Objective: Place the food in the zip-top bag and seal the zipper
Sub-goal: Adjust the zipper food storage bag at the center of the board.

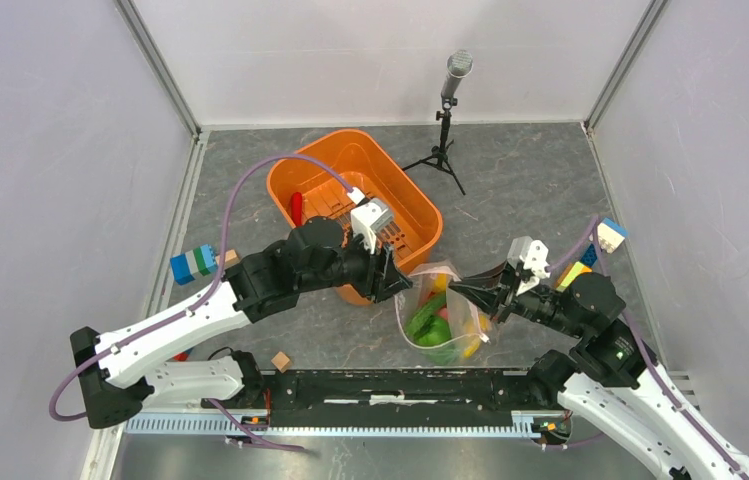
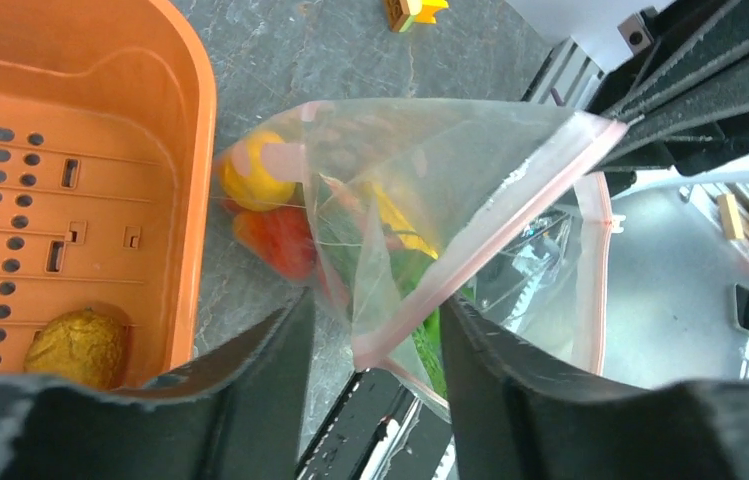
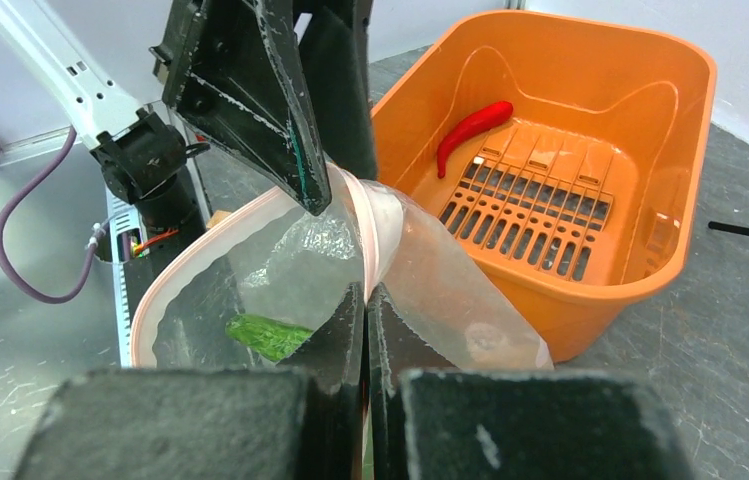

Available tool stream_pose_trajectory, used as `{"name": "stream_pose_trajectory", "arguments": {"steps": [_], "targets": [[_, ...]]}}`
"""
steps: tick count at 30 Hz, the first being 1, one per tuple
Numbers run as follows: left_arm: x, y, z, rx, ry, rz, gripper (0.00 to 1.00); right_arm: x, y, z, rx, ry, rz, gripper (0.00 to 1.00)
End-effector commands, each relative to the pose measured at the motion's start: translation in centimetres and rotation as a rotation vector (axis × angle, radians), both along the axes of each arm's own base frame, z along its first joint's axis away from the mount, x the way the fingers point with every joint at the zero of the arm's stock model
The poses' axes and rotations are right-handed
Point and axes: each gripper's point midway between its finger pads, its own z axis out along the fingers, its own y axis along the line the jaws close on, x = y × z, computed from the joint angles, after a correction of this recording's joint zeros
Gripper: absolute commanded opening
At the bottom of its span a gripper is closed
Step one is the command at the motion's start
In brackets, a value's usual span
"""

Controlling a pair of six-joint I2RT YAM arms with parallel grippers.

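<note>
The bag [image 2: 440, 160] stands on the tabletop [image 1: 520, 170] just beside the basket [image 3: 600, 300], at its near right corner. Its mouth is open: the zipper [image 2: 490, 235] makes a wide loop and is not pressed together.

The right claw [image 3: 365, 300] is closed tight on the zipper strip, at the end of the mouth that is away from the basket. The left claw [image 2: 375, 310] is at the end of the mouth next to the basket. Its jaws stand a moderate way apart, with the corner of the mouth between them. The plastic seems to hang free there, but I cannot tell for sure if one finger touches it.

Inside the bag lie a green piece [image 3: 268, 335], a yellow piece [image 2: 250, 172] and a red pepper [image 2: 275, 240]; the last two are on the side close to the basket wall. In the basket itself lie a long red pepper [image 3: 472, 125] by its left wall and a dull yellow lumpy piece [image 2: 80, 345] in a corner.

A microphone [image 1: 457, 66] on a small tripod stands behind the basket, to the right. Some blocks [image 1: 193, 263] lie to the left of the basket, and a cube [image 1: 280, 360] lies nearer to the arms than the basket.
</note>
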Motion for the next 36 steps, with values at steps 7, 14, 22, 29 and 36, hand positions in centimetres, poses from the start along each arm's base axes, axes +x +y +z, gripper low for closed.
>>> {"name": "stream_pose_trajectory", "arguments": {"steps": [7, 14, 22, 29, 36], "targets": [[-1.0, 1.0, 1.4, -0.007, -0.121, -0.090, 0.21, 0.4, 0.5, 3.8, 0.036, -0.101, 0.017, 0.00], [0.8, 1.3, 1.4, -0.025, -0.127, 0.027, 0.02, 0.6, 0.8, 3.5, 0.033, -0.074, 0.016, 0.03], [3.5, 2.2, 3.0, -0.081, -0.100, 0.230, 0.02, 1.6, 0.8, 3.0, 0.062, -0.016, -0.038, 0.56], [7.0, 4.3, 3.0, -0.125, 0.034, 0.366, 0.02, 1.3, -0.9, 2.4, 0.135, -0.080, -0.100, 0.72], [7.7, 4.2, 3.0, -0.152, 0.094, 0.366, 0.02, -0.9, 0.5, -2.4, 0.086, -0.079, 0.059, 0.73]]}}
